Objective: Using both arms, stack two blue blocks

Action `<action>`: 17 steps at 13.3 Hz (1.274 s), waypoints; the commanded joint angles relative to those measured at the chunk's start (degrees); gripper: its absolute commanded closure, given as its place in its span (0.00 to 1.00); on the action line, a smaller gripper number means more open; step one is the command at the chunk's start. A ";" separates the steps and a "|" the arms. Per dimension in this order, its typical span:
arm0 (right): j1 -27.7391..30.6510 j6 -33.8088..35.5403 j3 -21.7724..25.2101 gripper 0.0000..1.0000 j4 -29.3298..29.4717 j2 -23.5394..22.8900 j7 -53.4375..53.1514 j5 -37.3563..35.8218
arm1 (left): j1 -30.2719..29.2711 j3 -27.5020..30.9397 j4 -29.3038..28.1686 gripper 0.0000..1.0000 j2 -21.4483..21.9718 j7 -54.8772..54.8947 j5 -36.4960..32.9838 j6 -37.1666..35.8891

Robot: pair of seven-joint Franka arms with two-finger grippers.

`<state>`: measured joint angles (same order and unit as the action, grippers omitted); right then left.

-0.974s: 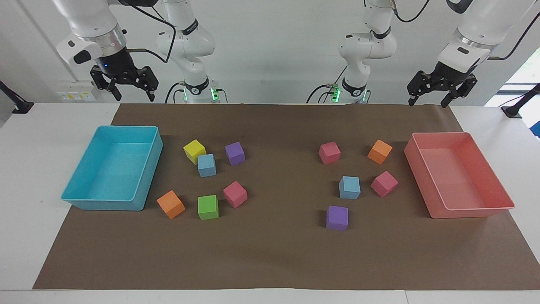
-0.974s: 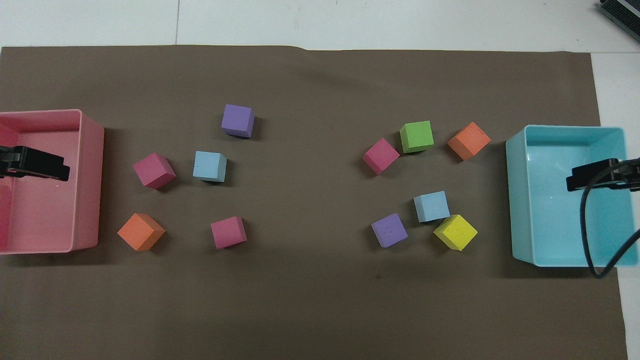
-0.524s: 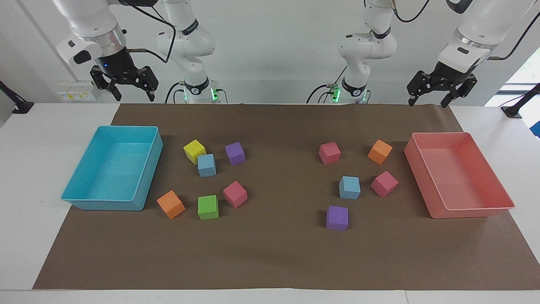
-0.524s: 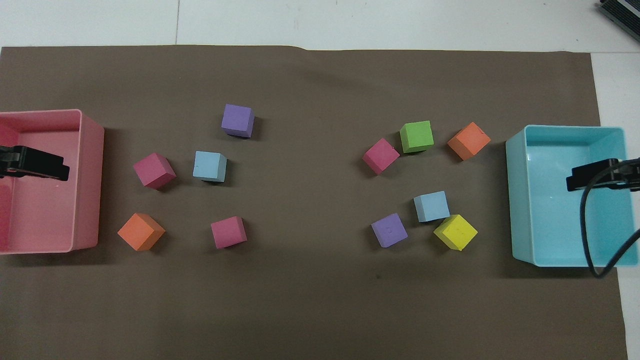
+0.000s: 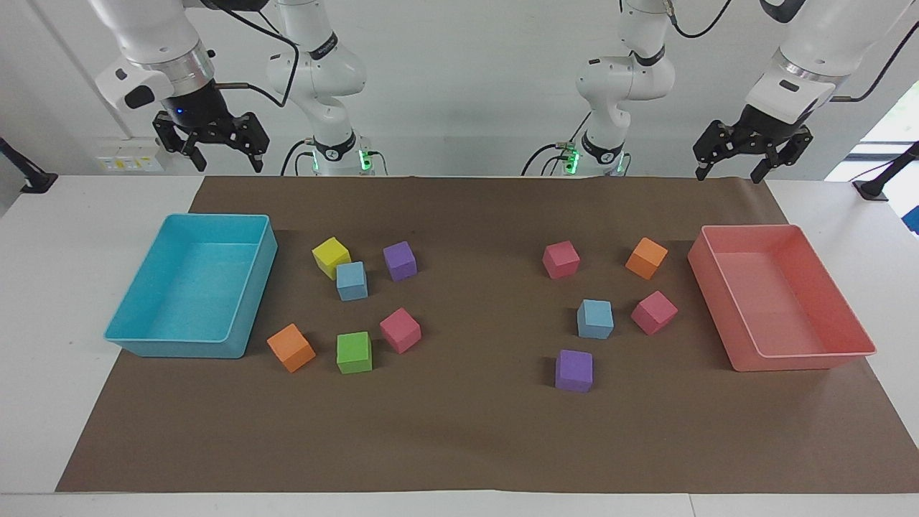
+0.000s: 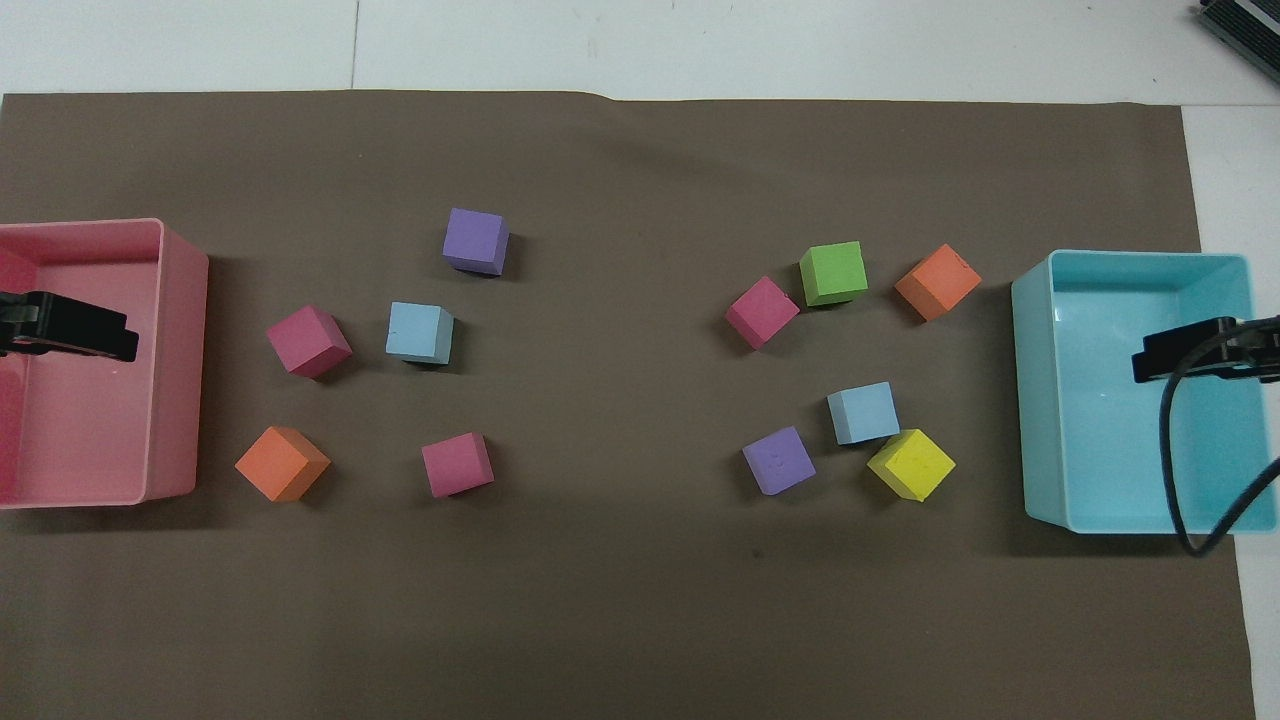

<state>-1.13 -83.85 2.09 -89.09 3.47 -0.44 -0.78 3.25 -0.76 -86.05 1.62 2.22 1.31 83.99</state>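
Observation:
One blue block [image 5: 352,281] lies toward the right arm's end of the table, touching a yellow cube [image 5: 331,257]; it also shows in the overhead view [image 6: 863,412]. The other blue block [image 5: 595,319] lies toward the left arm's end, beside a pink cube [image 5: 654,312]; it also shows in the overhead view [image 6: 419,332]. My right gripper [image 5: 226,166] hangs open and empty, high over the cyan tray [image 5: 253,287]. My left gripper [image 5: 726,174] hangs open and empty, high over the pink tray [image 5: 718,287]. Both arms wait.
Other cubes lie on the brown mat. Around the first blue block are purple [image 5: 400,260], pink [image 5: 400,329], green [image 5: 354,352] and orange [image 5: 291,347]. Around the second are pink [image 5: 561,259], orange [image 5: 646,258] and purple [image 5: 574,370].

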 commanded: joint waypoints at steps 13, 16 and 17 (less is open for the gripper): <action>-3.88 0.01 3.80 0.00 -0.56 0.75 0.27 -0.10 | -0.17 -0.03 -0.87 0.00 1.02 -0.02 0.36 0.82; -3.70 -0.26 3.89 0.00 -0.73 0.75 0.62 -0.10 | -0.08 -0.03 -0.96 0.00 1.02 -0.03 0.36 0.82; -3.79 -0.17 3.89 0.00 -0.91 0.84 0.53 -0.10 | -0.08 -0.03 -0.96 0.00 1.02 -0.03 0.36 0.82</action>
<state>-4.81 -83.86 5.72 -89.09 3.47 -0.44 -0.78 3.25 -0.79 -86.05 1.62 2.22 1.31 83.99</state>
